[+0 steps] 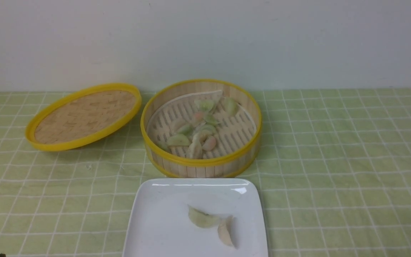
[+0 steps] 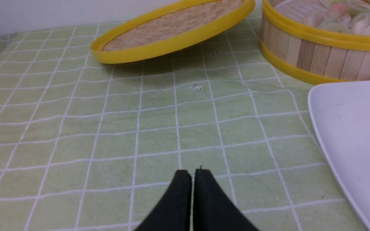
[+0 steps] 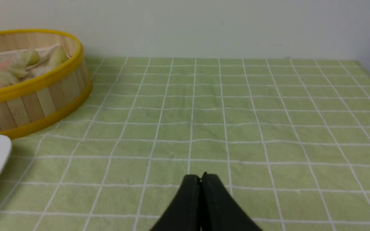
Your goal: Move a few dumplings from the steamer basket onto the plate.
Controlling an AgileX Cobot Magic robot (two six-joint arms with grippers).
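With 12 o'clock pointing away from the robot, the steamer basket (image 1: pixel 201 167) sits at 12 o'clock from the plate (image 1: pixel 162 221), just beside its far edge. Most of the dumplings (image 1: pixel 178 140) are in the basket, loosely bunched around the middle of its slatted floor, green, pale and pinkish ones together. One green dumpling lies toward 1 o'clock near the wall, another is close to the wall at 8 o'clock, and a pale one sits toward 6 o'clock.

Two dumplings are on the plate: a green-tinted one (image 1: pixel 202 218), and a paler one (image 1: pixel 226 232) at about 4 o'clock from it. Their ends come close; whether they touch, I cannot tell. The plate's near edge runs out of the front view.

The woven lid (image 1: pixel 84 117) is at 9 o'clock from the basket, tilted, its side toward 2 o'clock raised above the checked green tablecloth (image 1: pixel 334 160). What props it up is hidden. A small clear scrap (image 2: pixel 196 87) lies on the cloth at about 7 o'clock from the lid's raised end.

The left gripper (image 2: pixel 193 174) has its fingers pressed together with nothing pinched between them. The right gripper (image 3: pixel 201 177) is likewise pressed together and holds nothing, the basket and plate both off to one side in its wrist view
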